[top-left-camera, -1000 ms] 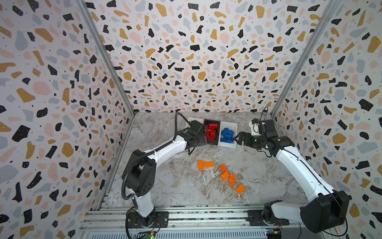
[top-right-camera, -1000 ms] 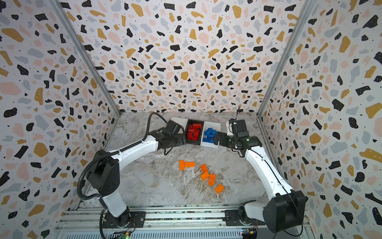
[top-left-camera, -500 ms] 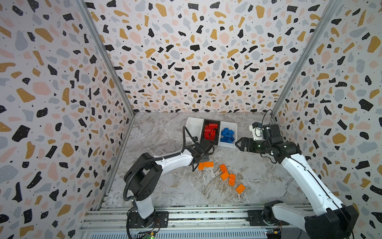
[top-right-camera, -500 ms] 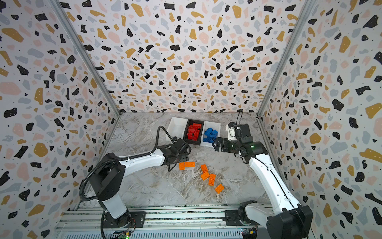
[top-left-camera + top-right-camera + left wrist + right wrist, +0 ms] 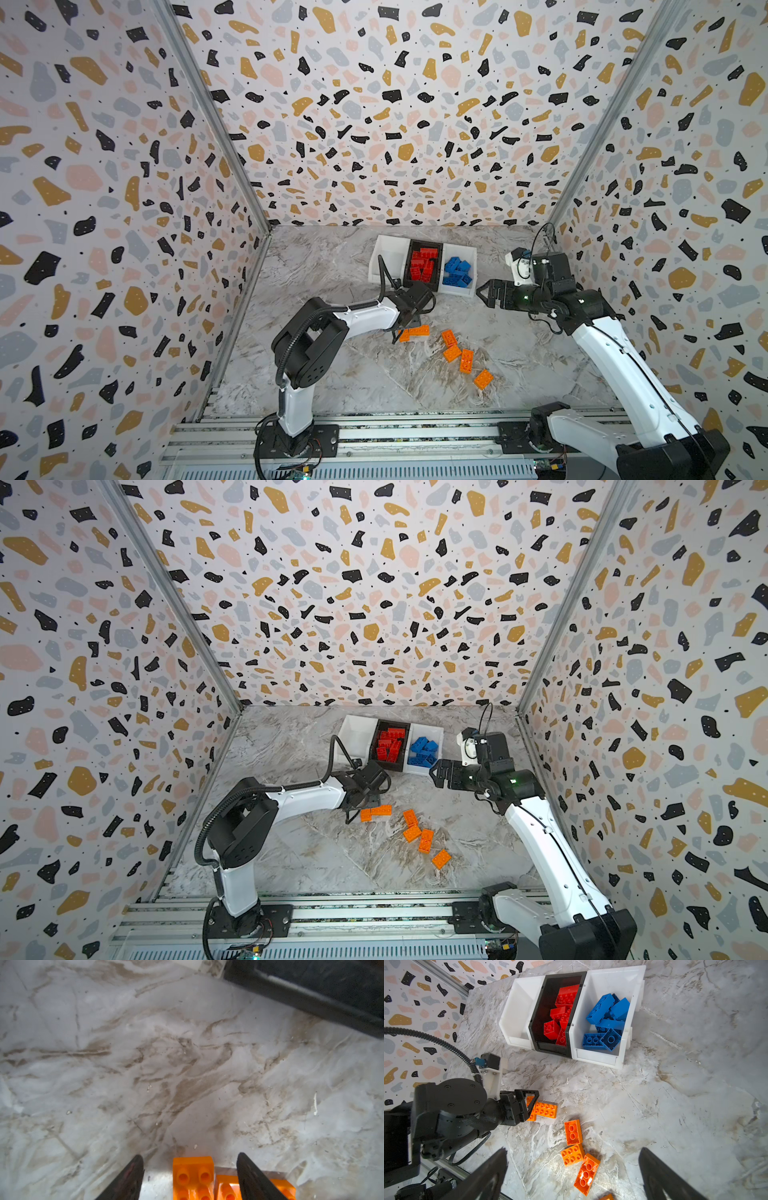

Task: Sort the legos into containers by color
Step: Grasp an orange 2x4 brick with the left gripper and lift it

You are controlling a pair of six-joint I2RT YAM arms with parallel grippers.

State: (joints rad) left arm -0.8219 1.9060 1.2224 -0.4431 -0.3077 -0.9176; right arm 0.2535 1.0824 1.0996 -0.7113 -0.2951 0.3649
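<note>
The containers stand in a row at the back: an empty white bin, a black bin with red legos, and a white bin with blue legos. Several orange legos lie loose on the marble. My left gripper is down at the floor, open. Its jaws stand either side of a small orange brick with a gap on each side. One finger overlaps the long orange brick beside it. My right gripper hovers open and empty in front of the blue bin.
The other orange bricks trail toward the front right. Patterned walls close in the left, back and right sides. A metal rail with both arm bases runs along the front.
My left arm has swung from the bins down to the leftmost orange bricks, and its jaws have narrowed around the small one. My right gripper has drawn back a little from the blue bin.
</note>
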